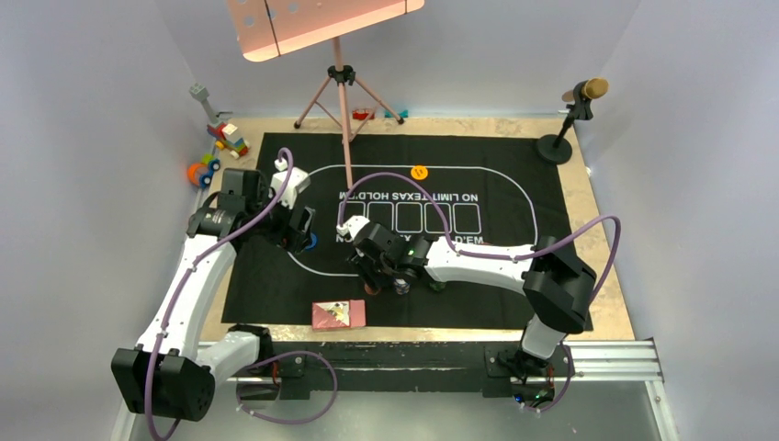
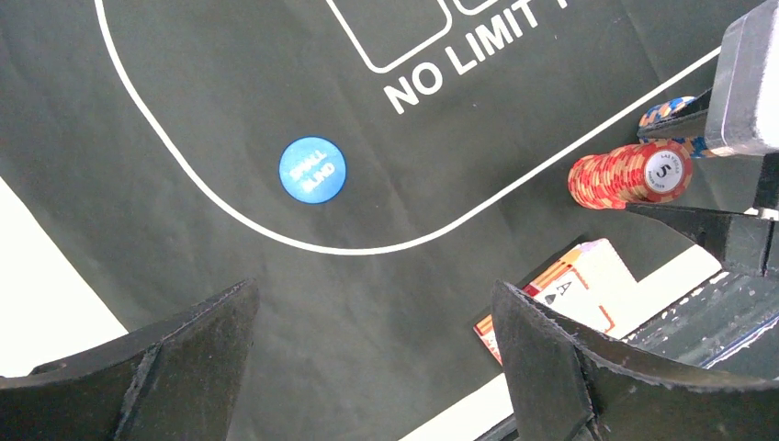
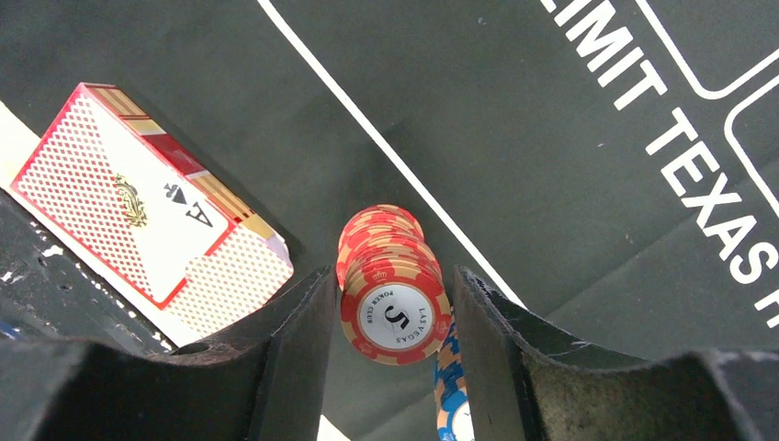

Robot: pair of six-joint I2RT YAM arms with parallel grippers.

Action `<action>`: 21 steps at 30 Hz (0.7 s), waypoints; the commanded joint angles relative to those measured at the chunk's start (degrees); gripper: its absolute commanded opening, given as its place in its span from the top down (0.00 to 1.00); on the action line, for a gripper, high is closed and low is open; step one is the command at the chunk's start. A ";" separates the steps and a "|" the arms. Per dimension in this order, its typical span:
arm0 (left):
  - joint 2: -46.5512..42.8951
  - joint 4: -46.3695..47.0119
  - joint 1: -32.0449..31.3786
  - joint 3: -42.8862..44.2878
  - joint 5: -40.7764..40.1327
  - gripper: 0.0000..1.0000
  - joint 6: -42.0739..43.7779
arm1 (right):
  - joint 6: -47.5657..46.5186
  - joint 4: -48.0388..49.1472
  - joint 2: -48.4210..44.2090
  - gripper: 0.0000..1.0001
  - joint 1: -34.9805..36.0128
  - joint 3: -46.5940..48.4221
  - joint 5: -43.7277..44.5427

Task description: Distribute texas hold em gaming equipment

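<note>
Top external view: the left arm [image 1: 197, 276] rises from its base at the near left corner of the bench [image 1: 602, 276] and bends in over the left half of the black mat [image 1: 514, 156], its left hand [image 1: 299, 231] pointing down with the fingers spread wide and nothing between them. Left wrist view has the blue disc [image 2: 312, 170], printed SMALL BLIND, flat on the mat just inside the curved white line, beyond the open left hand [image 2: 375, 294] and apart from both fingers. The right arm [image 1: 487, 262] stretches low from the near right side leftward across the mat, tipping the right hand [image 1: 381, 276] down toward the bench's near edge, about midway along it. Right wrist view shows the right hand [image 3: 393, 276] closed partway on an upright stack of red chips [image 3: 395, 303], one finger against each side; whether the stack touches the mat cannot be told. Blue-and-orange chips [image 3: 450, 395] sit just beside them. The card box [image 3: 119, 202] lies flat at the mat's near edge, near that hand but not touching. An orange disc [image 1: 419, 172] lies toward the far edge.
</note>
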 commanded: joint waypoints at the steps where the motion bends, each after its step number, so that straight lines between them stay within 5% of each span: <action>1: -1.63 1.40 0.30 -0.40 1.20 0.00 0.99 | -0.39 -1.23 -0.82 0.46 0.24 1.98 1.22; 6: -1.65 1.29 0.33 -0.27 1.46 0.00 1.08 | -0.37 -1.60 -0.57 0.40 0.25 1.87 2.16; 21: -2.21 1.03 0.33 -0.05 1.59 0.00 1.22 | 0.43 -0.25 -0.33 0.48 0.24 0.17 1.04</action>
